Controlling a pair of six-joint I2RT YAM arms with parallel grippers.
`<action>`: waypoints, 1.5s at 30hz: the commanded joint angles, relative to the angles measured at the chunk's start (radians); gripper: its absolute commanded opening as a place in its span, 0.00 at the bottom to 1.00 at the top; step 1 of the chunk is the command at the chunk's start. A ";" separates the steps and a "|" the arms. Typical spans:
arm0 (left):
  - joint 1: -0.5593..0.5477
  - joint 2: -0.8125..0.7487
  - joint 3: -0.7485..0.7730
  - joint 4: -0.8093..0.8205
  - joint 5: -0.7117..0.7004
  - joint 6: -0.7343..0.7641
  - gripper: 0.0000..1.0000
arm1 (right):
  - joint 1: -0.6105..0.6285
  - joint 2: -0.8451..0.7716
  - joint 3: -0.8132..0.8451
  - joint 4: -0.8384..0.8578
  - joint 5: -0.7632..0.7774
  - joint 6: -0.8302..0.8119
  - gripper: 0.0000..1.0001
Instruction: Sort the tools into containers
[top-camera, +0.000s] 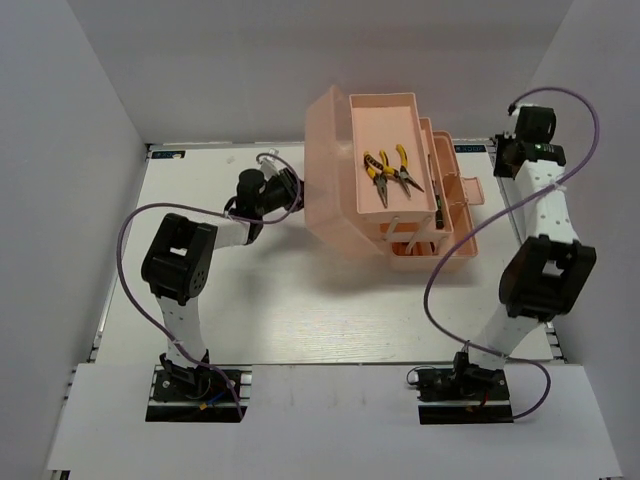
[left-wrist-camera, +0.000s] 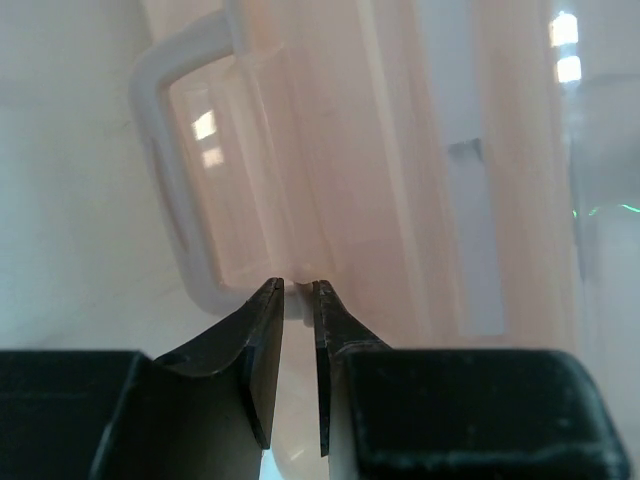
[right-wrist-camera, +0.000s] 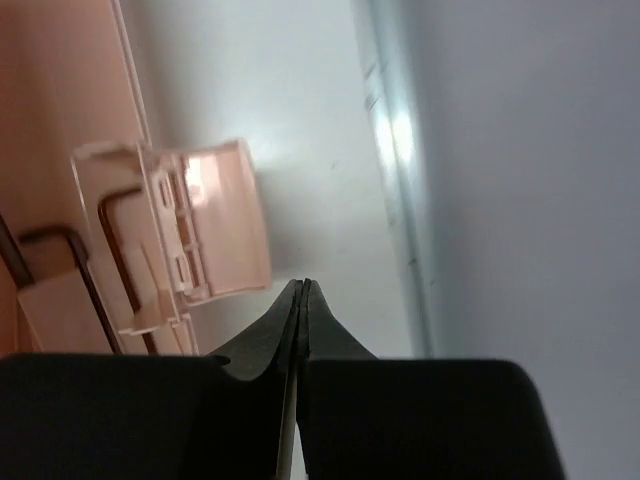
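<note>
Currently, left to right: left wall (top-camera: 60, 200) stands close beside the table (top-camera: 330, 310) edge, with open tabletop between it and the left arm. Left gripper (top-camera: 283, 190) is at the toolbox (top-camera: 335, 200) lid's outer face. Wrist view shows its jaws almost together, a thin slit between them, with the tips at the lower end of the lid handle (left-wrist-camera: 165, 150). Can't tell if they pinch it.

Toolbox sits far-centre, trays fanned open. Two yellow-handled pliers (top-camera: 403, 168) lie side by side in the top tray (top-camera: 385, 110). Hex keys (right-wrist-camera: 110, 222) show through a lower compartment on the right side. The near half of the table is open.

Right gripper (right-wrist-camera: 303, 287) has its jaws pressed together, holding nothing. It hovers over bare table between the toolbox's right end and the table's right edge, with the right wall (top-camera: 600, 200) just beyond.
</note>
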 joint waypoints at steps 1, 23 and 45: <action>-0.033 -0.078 0.147 -0.045 0.081 0.059 0.29 | -0.057 0.112 -0.023 -0.182 -0.301 0.019 0.00; -0.217 0.247 0.735 -0.228 0.382 0.039 0.29 | -0.112 0.370 0.006 -0.327 -0.979 -0.017 0.00; -0.220 -0.377 0.246 -0.766 -0.086 0.660 0.37 | -0.103 0.037 -0.159 -0.218 -0.456 -0.106 0.00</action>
